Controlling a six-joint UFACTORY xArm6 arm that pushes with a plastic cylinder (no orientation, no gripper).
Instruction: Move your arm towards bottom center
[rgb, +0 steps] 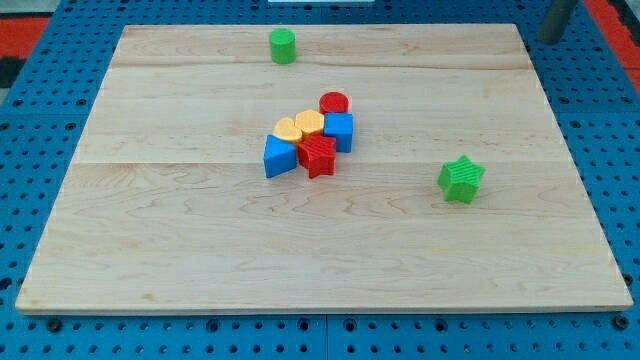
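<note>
My tip (547, 38) shows at the view's top right corner, just past the wooden board's (200, 250) far right corner and far from every block. A cluster sits at the board's centre: a red cylinder (334, 103), two yellow blocks (309, 123) (288, 130), a blue cube (340, 131), a blue wedge-like block (279, 157) and a red star (318, 157), all touching. A green cylinder (283, 46) stands alone near the top edge. A green star (461, 179) lies alone at the right.
The board rests on a blue perforated table (320, 340) that shows on all sides. A red patch (30, 35) lies beyond the top left corner.
</note>
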